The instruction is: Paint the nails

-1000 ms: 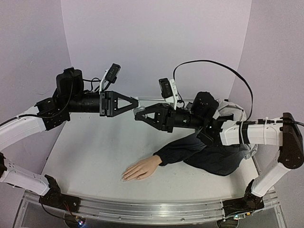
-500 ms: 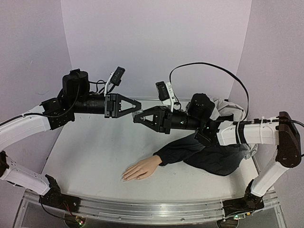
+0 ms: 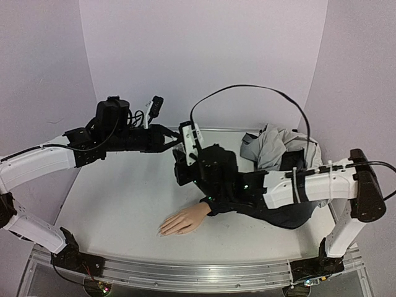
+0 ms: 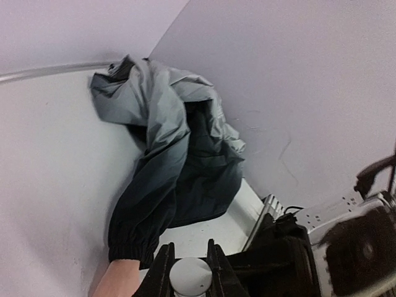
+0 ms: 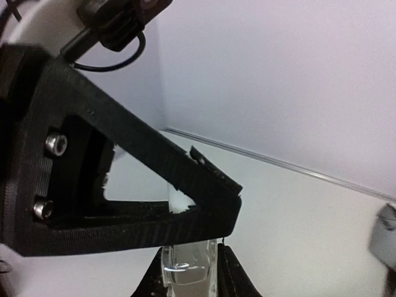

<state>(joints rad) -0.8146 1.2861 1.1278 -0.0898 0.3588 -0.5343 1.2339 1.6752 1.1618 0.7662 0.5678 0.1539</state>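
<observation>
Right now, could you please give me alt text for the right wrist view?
The right gripper holds a clear bottle at the bottom edge. The black left gripper, close to the lens, reaches across from the left and is shut on the bottle's cap, partly hidden here. Behind lie a white table and a lilac wall.

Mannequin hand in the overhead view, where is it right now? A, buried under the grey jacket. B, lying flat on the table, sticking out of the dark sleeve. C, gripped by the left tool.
B: the mannequin hand lies flat on the table, its wrist running into the dark sleeve.
</observation>
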